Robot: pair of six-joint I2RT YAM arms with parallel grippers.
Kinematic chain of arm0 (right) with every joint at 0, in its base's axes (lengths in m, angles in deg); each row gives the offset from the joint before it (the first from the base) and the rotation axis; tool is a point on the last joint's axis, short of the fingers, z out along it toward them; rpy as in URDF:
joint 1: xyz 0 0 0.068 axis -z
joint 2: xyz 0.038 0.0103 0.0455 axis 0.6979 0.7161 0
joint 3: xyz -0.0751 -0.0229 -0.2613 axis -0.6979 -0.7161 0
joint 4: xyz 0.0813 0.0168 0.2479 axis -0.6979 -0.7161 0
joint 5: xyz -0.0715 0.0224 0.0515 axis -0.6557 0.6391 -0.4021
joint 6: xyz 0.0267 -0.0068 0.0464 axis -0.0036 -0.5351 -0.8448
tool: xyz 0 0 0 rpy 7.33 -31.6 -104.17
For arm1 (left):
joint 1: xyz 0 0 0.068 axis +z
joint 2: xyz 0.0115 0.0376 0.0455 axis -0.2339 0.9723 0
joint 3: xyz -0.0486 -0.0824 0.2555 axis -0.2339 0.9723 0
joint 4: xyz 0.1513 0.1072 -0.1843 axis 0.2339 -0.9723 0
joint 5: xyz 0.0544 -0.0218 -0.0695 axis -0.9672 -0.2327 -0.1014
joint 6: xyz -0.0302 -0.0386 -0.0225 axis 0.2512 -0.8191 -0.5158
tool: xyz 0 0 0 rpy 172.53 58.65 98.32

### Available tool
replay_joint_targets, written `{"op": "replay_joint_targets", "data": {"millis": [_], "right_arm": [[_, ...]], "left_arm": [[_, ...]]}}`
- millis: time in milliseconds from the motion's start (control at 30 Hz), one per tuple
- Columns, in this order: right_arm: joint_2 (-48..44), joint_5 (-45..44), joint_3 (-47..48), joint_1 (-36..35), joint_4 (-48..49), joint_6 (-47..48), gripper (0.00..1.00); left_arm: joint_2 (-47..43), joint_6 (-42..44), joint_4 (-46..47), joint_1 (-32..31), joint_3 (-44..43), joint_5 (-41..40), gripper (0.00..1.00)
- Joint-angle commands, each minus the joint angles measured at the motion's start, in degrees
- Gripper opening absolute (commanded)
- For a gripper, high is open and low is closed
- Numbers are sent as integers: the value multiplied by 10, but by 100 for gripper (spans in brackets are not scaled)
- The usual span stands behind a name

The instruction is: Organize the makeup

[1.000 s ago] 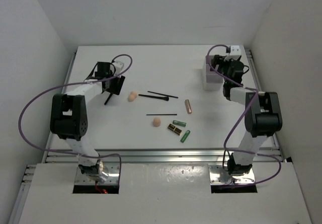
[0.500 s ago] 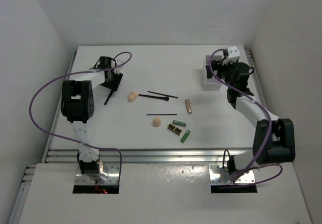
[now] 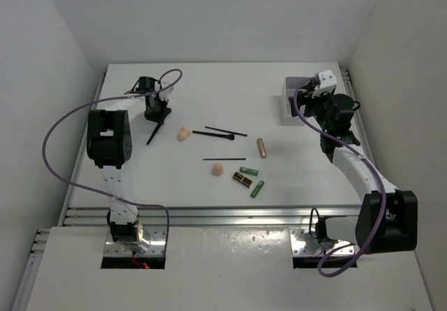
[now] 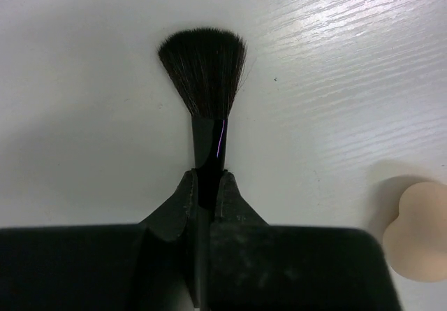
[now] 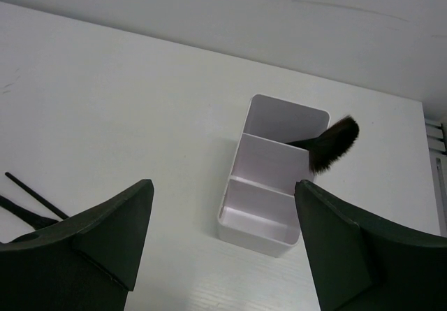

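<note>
My left gripper (image 4: 207, 185) is shut on the handle of a black fluffy-headed brush (image 4: 204, 66) that lies on the table at the far left (image 3: 151, 136). A peach sponge (image 4: 418, 230) sits just to its right (image 3: 184, 134). In mid-table lie a thin brush (image 3: 215, 135), two black pencils (image 3: 227, 131) (image 3: 223, 159), a second sponge (image 3: 218, 169), a copper tube (image 3: 262, 147), a black-gold lipstick (image 3: 242, 179) and two green tubes (image 3: 248, 171) (image 3: 258, 189). My right gripper (image 5: 222, 185) hangs open over the table near the white box (image 5: 276, 237), nothing between its fingers.
The three-compartment box (image 3: 288, 117) stands at the far right. A black brush (image 5: 334, 143) leans out of its rear compartment; the front one shows nothing inside. White walls enclose the table on three sides. A metal rail (image 3: 223, 217) runs along the near edge.
My left gripper has closed on the brush handle. The right arm has risen near the box, still open.
</note>
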Motion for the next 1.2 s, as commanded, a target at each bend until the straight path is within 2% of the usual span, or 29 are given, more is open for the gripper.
{"op": "replay_joint_targets", "data": {"millis": [0, 133, 233, 267, 400, 467, 500, 533, 633, 667, 700, 767, 900, 1000, 1167], "right_arm": [[-37, -1, -12, -3, 5, 12, 82], [-47, -1, -16, -5, -11, 8, 81], [-51, 11, 5, -21, -50, 49, 80], [-47, 20, 14, -43, -97, 65, 80], [-9, 79, 93, -102, -178, 101, 81], [20, 88, 112, -145, -197, 89, 83], [30, 88, 152, -154, -198, 62, 83], [63, 98, 167, -161, -197, 46, 83], [105, 133, 224, -193, -140, -79, 83], [119, 135, 226, -197, -119, -97, 83], [135, 134, 227, -217, -48, -138, 83], [166, 128, 234, -231, -3, -156, 82], [201, 134, 267, -278, 87, -219, 82], [213, 149, 253, -290, 180, -258, 82], [228, 120, 247, -297, 222, -325, 76]], "left_arm": [[33, -17, -52, 2, 21, 26, 0], [7, -22, -52, 2, 21, 11, 0], [-20, -38, -52, 2, -8, 26, 0], [-42, -54, -52, 2, -20, 34, 0], [-103, -83, -27, -4, -104, 99, 0], [-133, -68, -12, -14, -113, 117, 0], [-151, -57, -2, -29, -113, 131, 0], [-191, -49, 11, -36, -100, 138, 0], [-263, -41, 110, -63, -13, 172, 0], [-312, -48, 189, -72, 17, 172, 0], [-335, -69, 231, -91, 47, 172, 0], [-382, -92, 326, -113, 119, 164, 0], [-396, -135, 369, -175, 135, 129, 0], [-401, -140, 395, -206, 141, 108, 0], [-401, -125, 406, -238, 147, 102, 0]]}}
